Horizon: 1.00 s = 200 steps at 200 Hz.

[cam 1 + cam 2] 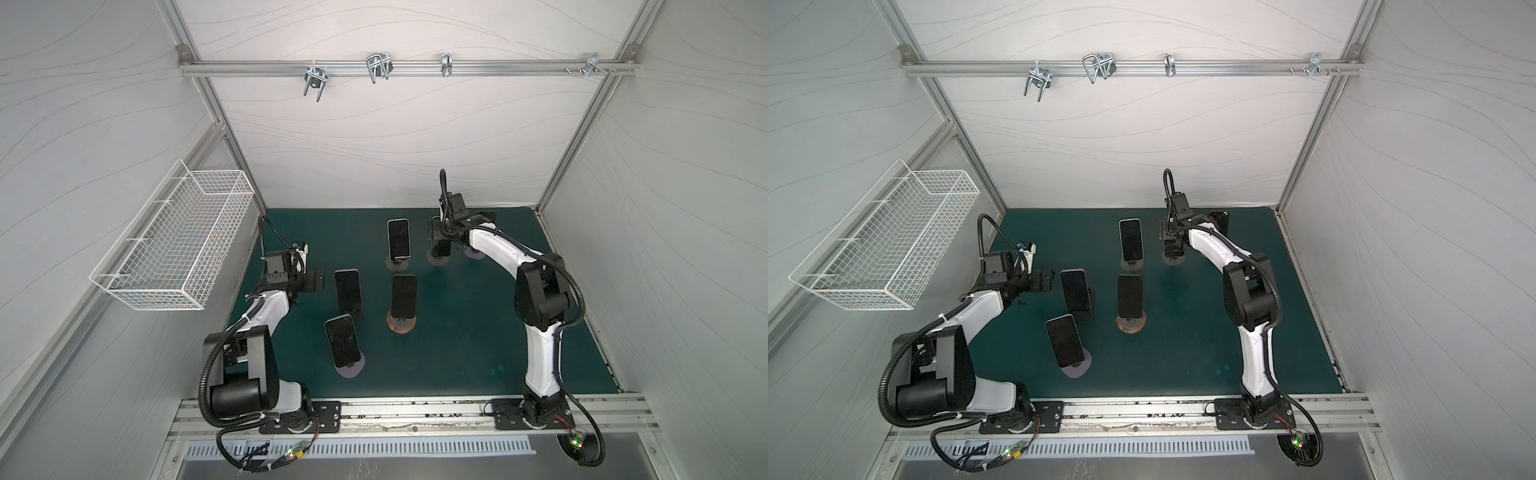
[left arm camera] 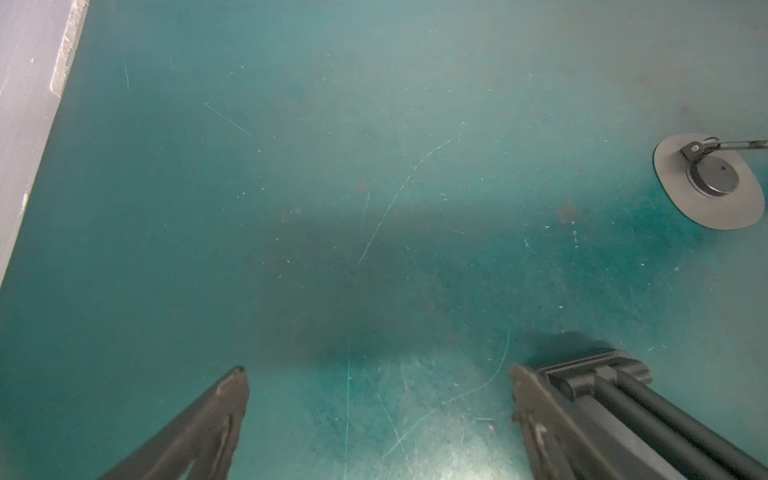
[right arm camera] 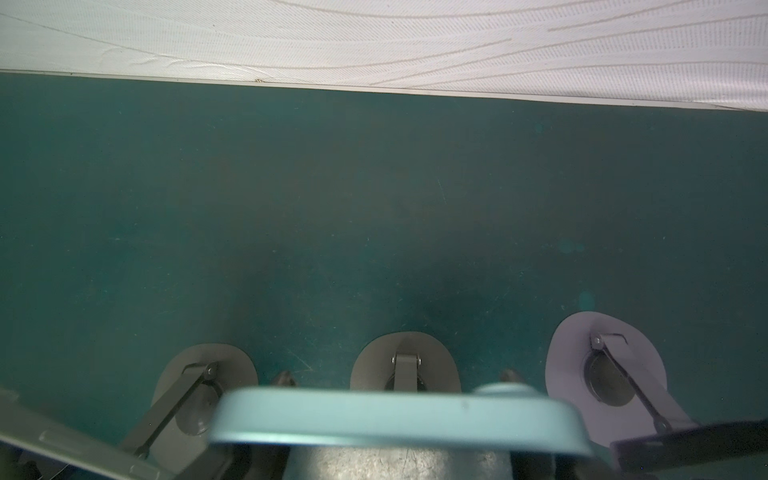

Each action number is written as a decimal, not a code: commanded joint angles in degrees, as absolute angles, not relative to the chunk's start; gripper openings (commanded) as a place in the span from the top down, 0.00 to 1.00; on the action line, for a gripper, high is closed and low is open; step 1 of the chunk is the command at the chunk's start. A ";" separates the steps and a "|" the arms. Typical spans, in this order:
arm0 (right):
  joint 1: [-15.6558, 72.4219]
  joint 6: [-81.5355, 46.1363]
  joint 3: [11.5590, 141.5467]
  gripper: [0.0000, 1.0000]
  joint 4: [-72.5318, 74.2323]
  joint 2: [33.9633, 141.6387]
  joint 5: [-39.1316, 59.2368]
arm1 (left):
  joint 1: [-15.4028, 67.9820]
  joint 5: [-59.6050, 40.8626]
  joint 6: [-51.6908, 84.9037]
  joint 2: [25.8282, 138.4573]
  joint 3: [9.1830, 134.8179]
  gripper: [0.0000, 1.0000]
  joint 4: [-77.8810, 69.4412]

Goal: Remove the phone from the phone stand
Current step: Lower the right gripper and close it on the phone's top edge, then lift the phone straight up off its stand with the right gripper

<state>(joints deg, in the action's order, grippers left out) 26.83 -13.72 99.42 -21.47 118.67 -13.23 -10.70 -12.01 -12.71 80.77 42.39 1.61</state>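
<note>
Location: a robotics laboratory test cell. The enclosure is an aluminium profile frame (image 1: 415, 66) with white wall panels (image 1: 374, 145) on three sides. A left arm (image 1: 270, 307) and a right arm (image 1: 494, 245) are bolted to a slotted front rail (image 1: 415, 409) at the edge of a green-matted counter (image 1: 457, 353). Exposed cabling and a bare circuit board (image 1: 297, 451) with lit LEDs lie below it. Wall fittings: wire basket (image 1: 178, 249), metal hooks (image 1: 378, 66). Several phones (image 1: 398, 239) sit on stands (image 1: 401, 326).

Upright phones (image 1: 348, 291) on stands (image 1: 401, 326) are crowding the table's (image 1: 478, 353) middle and back, leaving its front right lying open.
</note>
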 commanded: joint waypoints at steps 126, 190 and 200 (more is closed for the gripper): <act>27.33 -11.79 99.81 0.34 -25.10 110.31 -11.96 | -10.34 -11.08 -13.95 81.47 44.91 0.00 1.22; 27.33 -12.60 95.69 0.34 -26.98 104.12 -8.48 | -10.35 -11.16 -13.93 81.13 44.56 0.00 0.89; 27.33 -12.70 94.38 0.34 -27.10 102.76 -7.69 | -10.34 -11.25 -14.02 81.13 44.56 0.00 0.88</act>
